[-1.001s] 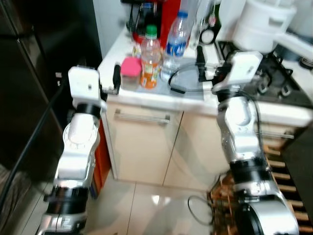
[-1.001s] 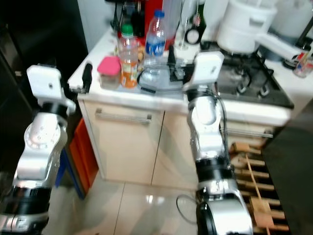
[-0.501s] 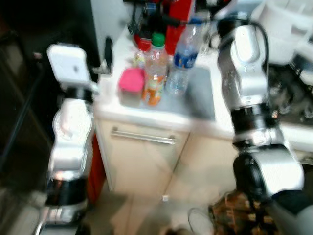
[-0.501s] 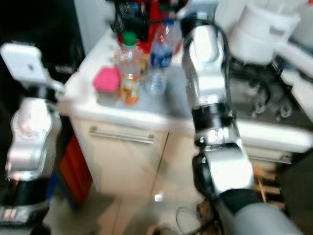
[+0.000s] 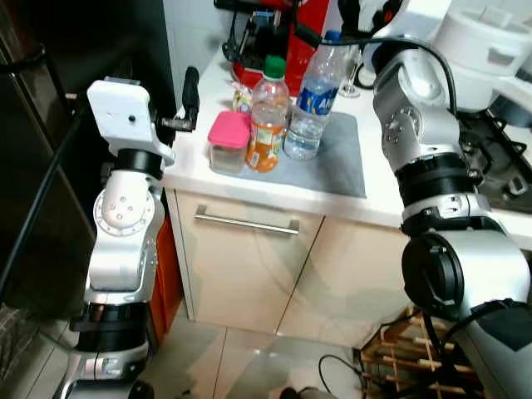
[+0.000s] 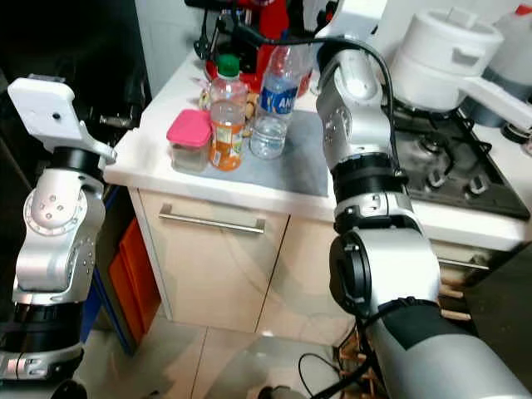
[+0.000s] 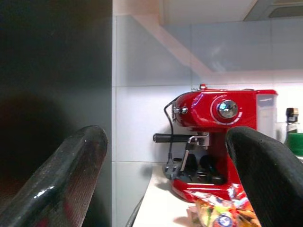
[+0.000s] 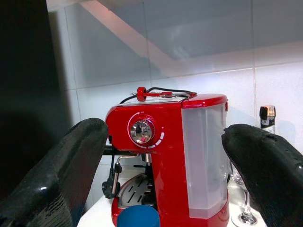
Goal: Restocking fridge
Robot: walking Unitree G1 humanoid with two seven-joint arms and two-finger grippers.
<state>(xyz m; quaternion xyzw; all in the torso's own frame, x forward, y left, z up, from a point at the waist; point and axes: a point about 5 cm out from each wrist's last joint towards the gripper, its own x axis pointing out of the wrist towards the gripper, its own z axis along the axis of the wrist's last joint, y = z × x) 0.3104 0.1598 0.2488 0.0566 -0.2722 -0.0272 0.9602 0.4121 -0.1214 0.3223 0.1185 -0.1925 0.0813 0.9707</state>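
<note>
On a grey mat [image 5: 337, 158] on the white counter [image 5: 274, 179] stand an orange juice bottle with a green cap [image 5: 266, 116] and a clear water bottle with a blue cap [image 5: 312, 100]. A pink-lidded tub [image 5: 228, 141] sits beside them. My left gripper [image 7: 170, 142] is open and empty at the counter's left corner, facing the red coffee machine [image 7: 222, 137]. My right gripper [image 8: 161, 142] is open and empty, held high over the water bottle, whose blue cap [image 8: 138, 217] lies just below it.
The black fridge [image 5: 66, 100] stands to the left of the counter. A white pot [image 6: 449, 46] sits on the gas hob [image 6: 449, 158] at the right. A drawer with a metal handle [image 5: 247, 223] is under the counter. A wine glass [image 8: 246, 208] stands beside the coffee machine.
My right arm has moved from the mat's edge toward the red coffee machine. The left gripper has moved mostly level, rising slightly. The head camera has shifted too.
</note>
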